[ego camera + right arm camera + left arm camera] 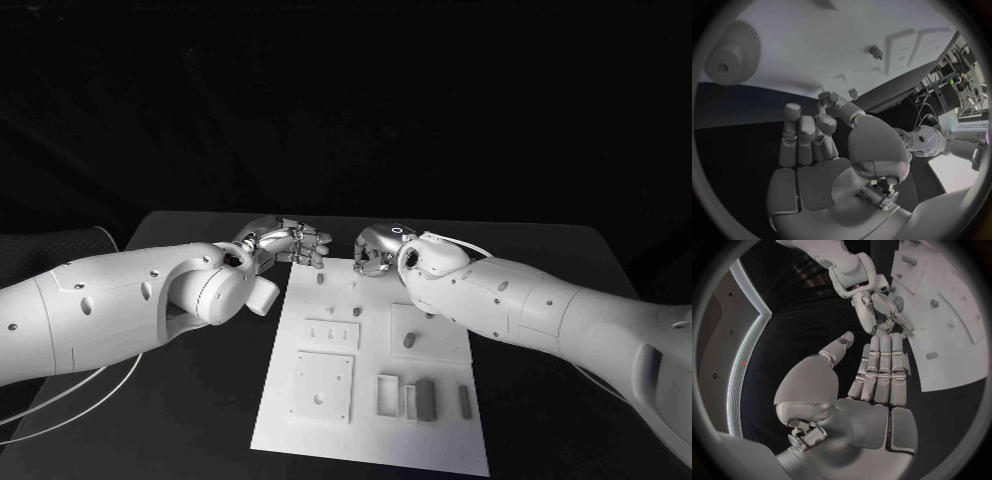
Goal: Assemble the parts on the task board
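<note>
The white task board (378, 400) is seen lying in the middle of the black table (188, 420), with small parts (420, 398) standing in its far end. Both robot hands are held over its far edge. The left robot hand (293, 242) is stretched out flat, fingers together, nothing held. In the right wrist view a small gear (827, 97) is pinched at the fingertips of the right robot hand (378, 250); a large gear (733, 54) lies on the board.

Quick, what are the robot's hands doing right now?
Left hand: open, fingers straight, holding nothing.
Right hand: pinching a small gear.
</note>
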